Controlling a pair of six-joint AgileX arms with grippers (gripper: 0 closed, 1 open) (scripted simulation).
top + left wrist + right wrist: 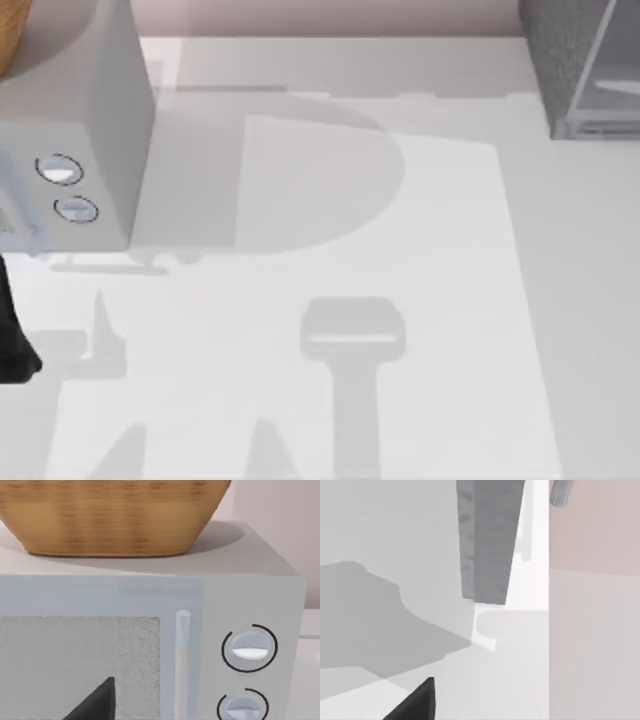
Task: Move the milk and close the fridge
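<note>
standing at the upper right corner of the top view, the fridge (pixel 560 60) shows its dark speckled side and a lighter grey door panel (pixel 610 70) beside it, cut off by the frame edge. at the upper left sits a plain light-grey box (pixel 100 110) with two round dials (pixel 60 170) on its front, one just above the other, and a sliver of a woven basket (pixel 8 35) shows at the far upper left corner on top of it. the white table (pixel 350 400) fills the rest, crossed by soft grey shadows, one of them a gripper-like shape in the lower middle. a dark piece of the left arm (pixel 12 345) pokes in at the left edge, lower half of the frame. from the left wrist view the box faces the camera, with a speckled window, a pale vertical handle (pixel 182 655) and the dials to the right, the basket resting on its top, and one dark fingertip (pixel 97 705) at the bottom edge. the right wrist view shows a grey panel (pixel 487 540) rising from the table and a dark fingertip (pixel 415 705) low in the frame. whether either hand is released or clenched, i cannot tell.
</note>
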